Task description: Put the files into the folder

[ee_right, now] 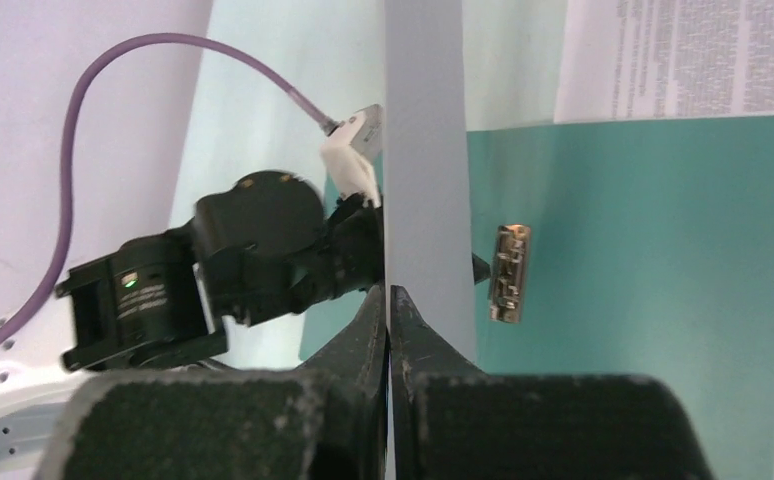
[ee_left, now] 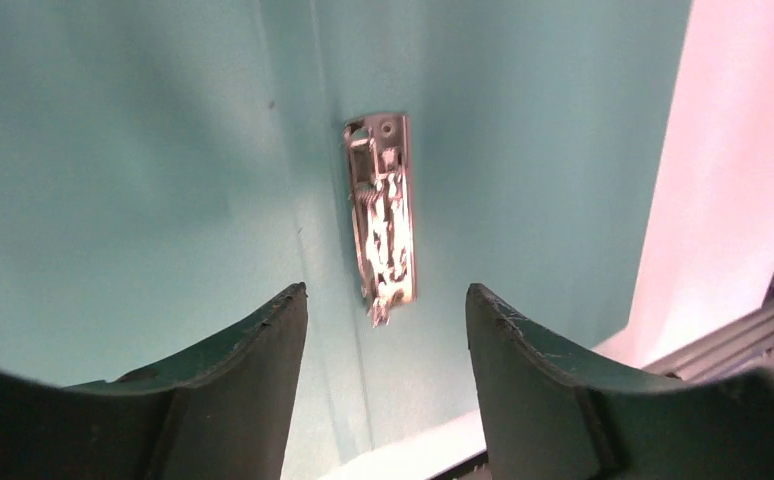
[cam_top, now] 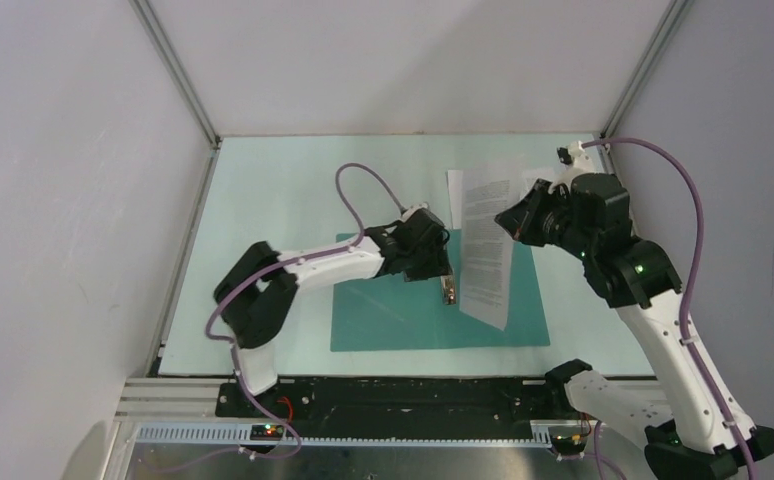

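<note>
Dark fingers of the left gripper (ee_left: 385, 300) stand spread apart and hold nothing. Between them, a little further on, I see the metal clip (ee_left: 388, 215) on the spine of the folder (ee_left: 143, 150). The folder lies open and flat on the table (cam_top: 263, 200), toward its near edge. On the other side, the right gripper (ee_right: 390, 300) has its jaws pressed together on the edge of one sheet (ee_right: 423, 150). This sheet is lifted and tilted over the right half of the folder, just beside the clip. A second sheet (ee_right: 683, 55) lies flat on the table at the far edge of the folder. Whether it overlaps this edge, I cannot tell.
</note>
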